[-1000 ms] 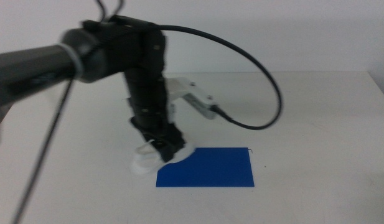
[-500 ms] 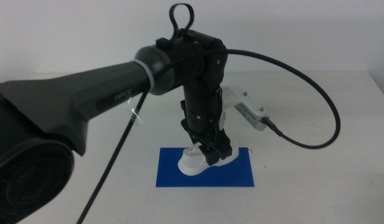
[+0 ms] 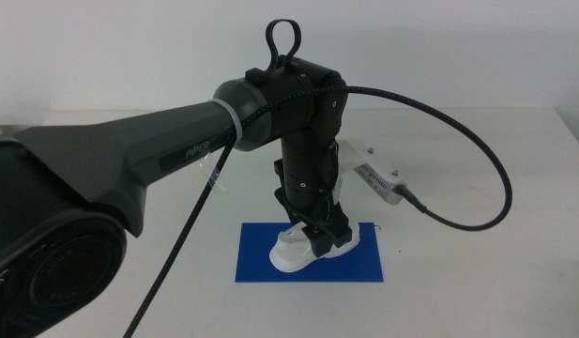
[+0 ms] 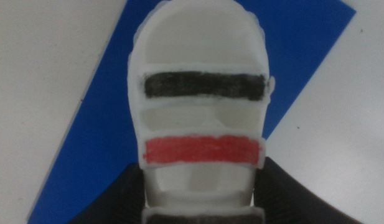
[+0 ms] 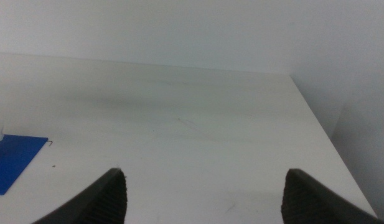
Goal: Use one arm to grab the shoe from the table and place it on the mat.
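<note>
The white shoe (image 3: 303, 249) with black and red straps is over the deep-blue mat (image 3: 355, 268) on the white table (image 3: 477, 188), near the mat's middle. The left arm (image 3: 176, 150) reaches in from the left, and its gripper (image 3: 319, 237) is shut on the shoe. In the left wrist view the shoe (image 4: 201, 112) fills the frame between the two dark jaws, with the mat (image 4: 98, 143) beneath it. I cannot tell whether the sole touches the mat. The right gripper (image 5: 203, 193) is open and empty, out of the middle view.
A black cable (image 3: 477, 178) loops from the left arm's wrist over the table's right half. A white camera mount (image 3: 378, 174) sticks out behind the gripper. The right wrist view shows the table's far edge and a corner of the mat (image 5: 11, 162).
The left arm carried the shoe rightward from the mat's left edge to over its middle, then lowered it slightly.
</note>
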